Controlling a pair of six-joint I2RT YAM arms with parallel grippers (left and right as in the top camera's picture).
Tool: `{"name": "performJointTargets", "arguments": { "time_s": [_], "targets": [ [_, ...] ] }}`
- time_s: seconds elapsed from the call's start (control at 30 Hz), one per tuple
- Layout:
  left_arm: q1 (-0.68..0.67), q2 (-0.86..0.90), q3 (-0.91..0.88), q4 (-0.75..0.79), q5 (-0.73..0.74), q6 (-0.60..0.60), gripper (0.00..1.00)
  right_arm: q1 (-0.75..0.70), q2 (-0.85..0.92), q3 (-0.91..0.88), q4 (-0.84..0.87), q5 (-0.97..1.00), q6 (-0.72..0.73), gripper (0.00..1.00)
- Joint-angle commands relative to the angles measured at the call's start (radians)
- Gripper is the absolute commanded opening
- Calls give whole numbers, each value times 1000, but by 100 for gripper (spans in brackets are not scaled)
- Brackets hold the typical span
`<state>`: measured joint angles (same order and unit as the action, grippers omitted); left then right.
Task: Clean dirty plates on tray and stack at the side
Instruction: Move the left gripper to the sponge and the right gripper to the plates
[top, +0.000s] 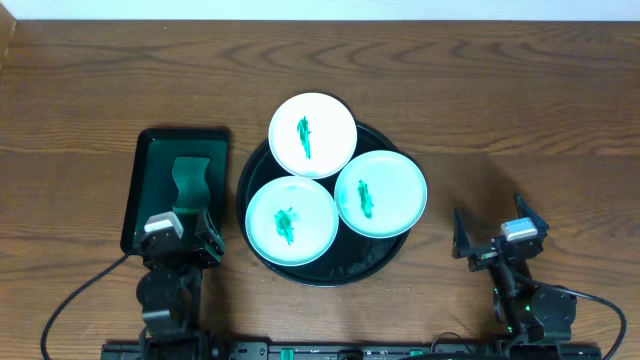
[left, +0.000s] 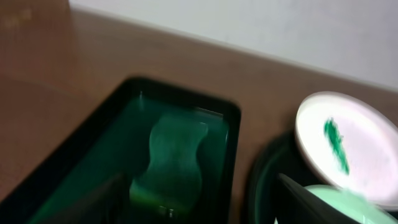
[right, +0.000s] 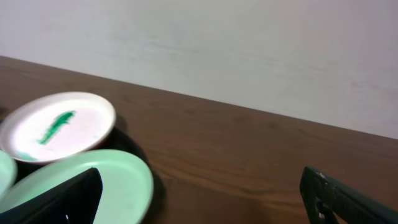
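The 3 smeared plates (top: 325, 140) on the tray (top: 345, 268) look light, stiff, slippery and breakable, so a pinch at the rim seems best. The left gripper (top: 183, 228) and right gripper (top: 492, 228) hold their fingers wide and empty.

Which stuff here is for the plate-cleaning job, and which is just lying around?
For the job:
far plate, near-left plate and right plate, all green-smeared
black tray under them
green sponge, probably the wiper

Just lying about:
small green tray holding the sponge
cables by the arms
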<state>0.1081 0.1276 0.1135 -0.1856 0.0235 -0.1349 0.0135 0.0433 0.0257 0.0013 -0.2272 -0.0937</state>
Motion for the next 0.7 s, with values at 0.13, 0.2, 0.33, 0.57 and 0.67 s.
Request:
{"name": "performJointTargets", "arguments": {
  "time_s": [0.13, 0.2, 0.33, 0.57, 0.67],
  "targets": [
    [-4, 321, 382, -136, 3, -13, 73, -5, 245, 255, 14, -139, 25, 99],
    [-4, 435, 514, -212, 3, -13, 73, -5, 355, 338, 13, -168, 25, 99],
    [-4, 635, 762, -402, 3, -12, 73, -5, 628, 555, -34, -314, 26, 99],
    [-4, 925, 1044, -701, 3, -13, 73, 11, 1063, 989, -441, -522, 26, 99],
    [-4, 1011, 1140, -795, 21, -13, 73, 62, 1202, 1138, -629, -521, -55, 99]
  ]
}}
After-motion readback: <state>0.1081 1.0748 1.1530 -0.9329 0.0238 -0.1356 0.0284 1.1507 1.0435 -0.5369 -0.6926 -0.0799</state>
